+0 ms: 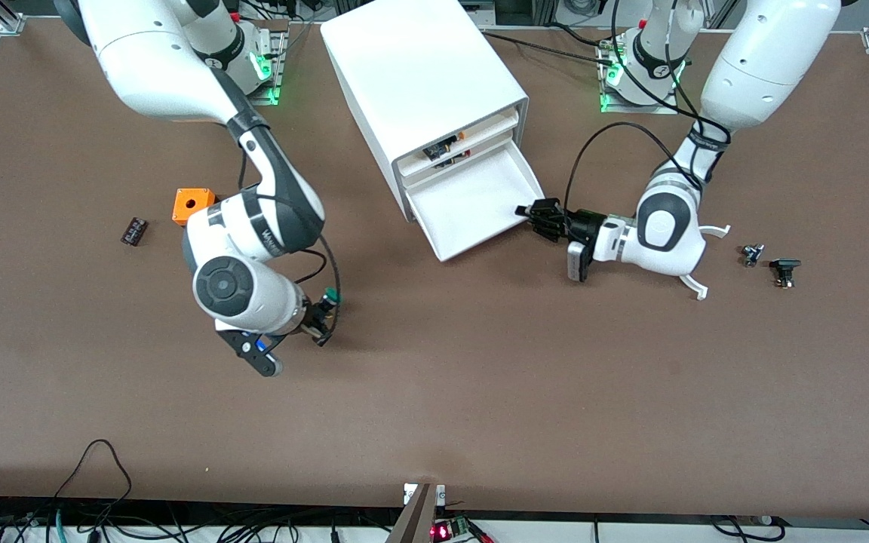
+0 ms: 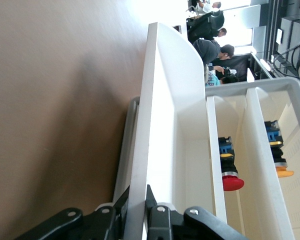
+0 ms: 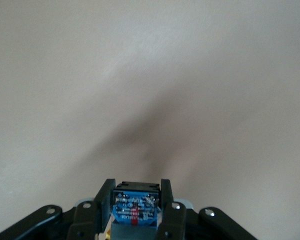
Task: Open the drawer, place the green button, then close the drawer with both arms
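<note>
The cabinet's (image 1: 419, 75) lowest drawer (image 1: 472, 204) is pulled out and holds nothing. My left gripper (image 1: 531, 214) is shut on the drawer's wall at the corner toward the left arm's end. In the left wrist view the fingers (image 2: 162, 215) pinch that white wall (image 2: 155, 100). My right gripper (image 1: 321, 313) is shut on the button (image 1: 329, 300), green cap showing, well above the bare table. In the right wrist view (image 3: 136, 200) the button's blue-labelled body (image 3: 135, 207) sits between the fingers.
An orange cube (image 1: 193, 204) and a small black part (image 1: 133, 231) lie toward the right arm's end. Two small dark parts (image 1: 753, 254) (image 1: 784, 270) lie toward the left arm's end. Upper drawers stand slightly open with a red-capped (image 2: 230, 175) and a yellow-capped (image 2: 280, 162) button inside.
</note>
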{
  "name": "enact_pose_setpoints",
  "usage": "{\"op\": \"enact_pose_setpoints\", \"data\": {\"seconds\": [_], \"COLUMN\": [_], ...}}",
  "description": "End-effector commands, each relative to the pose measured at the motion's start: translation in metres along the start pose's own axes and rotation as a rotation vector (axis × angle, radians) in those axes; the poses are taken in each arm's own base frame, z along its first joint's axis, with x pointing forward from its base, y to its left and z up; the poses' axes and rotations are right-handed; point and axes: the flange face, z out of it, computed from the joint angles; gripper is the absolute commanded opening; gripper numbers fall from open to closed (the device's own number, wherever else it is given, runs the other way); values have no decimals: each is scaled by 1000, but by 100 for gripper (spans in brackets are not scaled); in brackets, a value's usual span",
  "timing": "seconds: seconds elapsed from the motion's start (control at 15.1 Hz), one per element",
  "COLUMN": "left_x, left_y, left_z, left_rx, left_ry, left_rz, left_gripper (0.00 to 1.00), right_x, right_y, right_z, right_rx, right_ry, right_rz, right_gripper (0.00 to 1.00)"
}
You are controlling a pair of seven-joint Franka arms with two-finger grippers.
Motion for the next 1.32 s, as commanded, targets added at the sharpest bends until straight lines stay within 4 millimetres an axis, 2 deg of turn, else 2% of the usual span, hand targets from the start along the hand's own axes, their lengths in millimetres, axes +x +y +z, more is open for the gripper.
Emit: {"op": "enact_pose_setpoints", "data": {"seconds": [0.0, 0.26, 0.33, 0.4, 0.53, 0.59, 0.79, 0.99, 1.19, 1.26], "left_x": [22, 25, 24, 24, 27, 29, 48, 61, 70, 71], "left_y": [-9, -15, -15, -15, -9, 1, 45, 92, 145, 161], "left_z": [-19, -32, -34, -36, -52, -60, -93, -131, -163, -167], "left_rx": [26, 42, 42, 40, 51, 64, 96, 211, 446, 517], "left_ry": [16, 17, 20, 24, 44, 33, -49, -117, -165, -181], "left_rz": [29, 31, 29, 32, 31, 21, -76, -163, -253, -297], "left_gripper": [0, 0, 45, 99, 100, 100, 100, 100, 100, 100], "right_x": [-31, -89, -106, -122, -160, -179, -228, -266, -290, -299], "right_y": [-19, -42, -48, -53, -62, -65, -74, -83, -93, -96], "right_z": [-22, -34, -33, -33, -31, -30, -34, -32, -14, -3], "right_rx": [20, 54, 59, 63, 65, 67, 90, 142, 202, 218], "right_ry": [27, 37, 50, 77, 89, 90, 113, 107, 121, 116], "right_rz": [83, 165, 178, 185, 202, 211, 243, 279, 326, 347], "right_gripper": [0, 0, 0, 0, 0, 0, 0, 0, 0, 0]}}
